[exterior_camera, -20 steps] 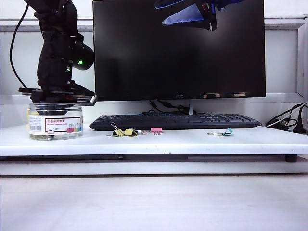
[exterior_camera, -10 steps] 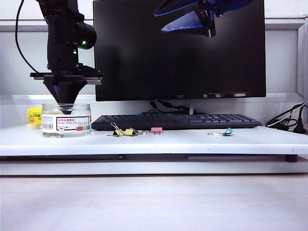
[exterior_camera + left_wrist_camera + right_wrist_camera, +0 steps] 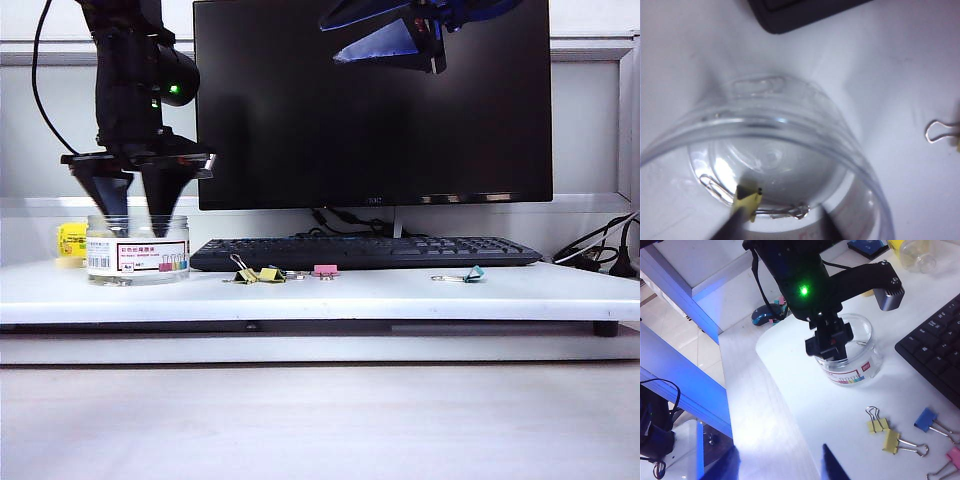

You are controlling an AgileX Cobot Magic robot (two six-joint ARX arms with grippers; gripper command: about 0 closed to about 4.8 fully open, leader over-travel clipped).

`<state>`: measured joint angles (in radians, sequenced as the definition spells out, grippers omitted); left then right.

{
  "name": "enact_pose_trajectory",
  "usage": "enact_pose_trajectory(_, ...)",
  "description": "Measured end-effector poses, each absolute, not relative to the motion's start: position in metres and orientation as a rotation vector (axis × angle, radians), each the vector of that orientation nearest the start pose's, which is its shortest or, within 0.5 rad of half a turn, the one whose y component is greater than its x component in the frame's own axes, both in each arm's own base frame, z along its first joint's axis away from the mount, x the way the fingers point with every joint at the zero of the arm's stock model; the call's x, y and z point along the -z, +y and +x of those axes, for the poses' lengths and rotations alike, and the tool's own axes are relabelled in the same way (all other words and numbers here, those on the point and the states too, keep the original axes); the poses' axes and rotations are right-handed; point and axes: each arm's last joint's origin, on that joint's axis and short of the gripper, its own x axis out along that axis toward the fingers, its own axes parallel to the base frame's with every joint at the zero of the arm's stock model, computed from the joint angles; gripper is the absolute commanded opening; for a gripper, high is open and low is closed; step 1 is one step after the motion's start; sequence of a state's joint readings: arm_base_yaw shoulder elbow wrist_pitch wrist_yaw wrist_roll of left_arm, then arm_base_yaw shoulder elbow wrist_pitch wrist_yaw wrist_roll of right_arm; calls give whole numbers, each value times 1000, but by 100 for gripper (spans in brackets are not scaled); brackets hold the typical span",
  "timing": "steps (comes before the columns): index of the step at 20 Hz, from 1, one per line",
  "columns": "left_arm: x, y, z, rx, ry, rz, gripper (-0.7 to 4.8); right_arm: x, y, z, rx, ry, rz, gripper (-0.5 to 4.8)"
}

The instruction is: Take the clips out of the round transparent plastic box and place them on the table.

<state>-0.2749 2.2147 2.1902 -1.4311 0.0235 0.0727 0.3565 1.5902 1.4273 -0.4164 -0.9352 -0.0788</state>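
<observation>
The round transparent plastic box (image 3: pixel 137 256) stands on the table (image 3: pixel 400 295) at the left. My left gripper (image 3: pixel 135 215) hangs over it, open, with its fingertips dipped into the mouth. Inside the box (image 3: pixel 790 125) one yellow clip (image 3: pixel 748 199) lies on the floor well below the fingertips of the left gripper (image 3: pixel 782 227), not pinched. Two yellow clips (image 3: pixel 258 274) lie on the table in front of the keyboard; the right wrist view shows the clips (image 3: pixel 885 432) beside the box (image 3: pixel 855 360). My right gripper (image 3: pixel 385 40) hovers high before the monitor, open and empty (image 3: pixel 780 470).
A pink clip (image 3: pixel 325 270) and a teal clip (image 3: pixel 465 275) lie on the table. The keyboard (image 3: pixel 365 252) and monitor (image 3: pixel 370 100) stand behind them. A yellow roll (image 3: pixel 70 243) sits behind the box. Cables (image 3: pixel 600 255) trail at the far right.
The box has shifted slightly right. My left gripper rose shut, then opened about halfway with its tips still in the mouth. The right gripper has stayed put.
</observation>
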Motion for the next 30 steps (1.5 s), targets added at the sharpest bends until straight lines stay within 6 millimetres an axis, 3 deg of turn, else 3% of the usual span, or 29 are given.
enact_pose_trajectory(15,-271,-119,419,260,1453,212,205,-341,143,318,-1274,537,109,212)
enact_pose_trajectory(19,-286,-118,412,265,1419,209,179,-341,143,318,-1274,537,109,212)
enact_pose_trajectory(21,-283,-118,411,264,1433,210,179,-341,143,318,-1274,537,109,217)
enact_pose_trajectory(22,-276,-118,409,264,1461,214,179,-341,144,318,-1276,537,109,309)
enact_pose_trajectory(23,-267,-118,408,264,1497,218,179,-339,147,320,-1284,536,108,346)
enact_pose_trajectory(25,-259,-118,406,263,1526,235,179,-330,153,327,-1286,577,151,347)
enact_pose_trajectory(30,-262,-117,405,275,1513,261,179,-314,162,341,-1292,612,215,346)
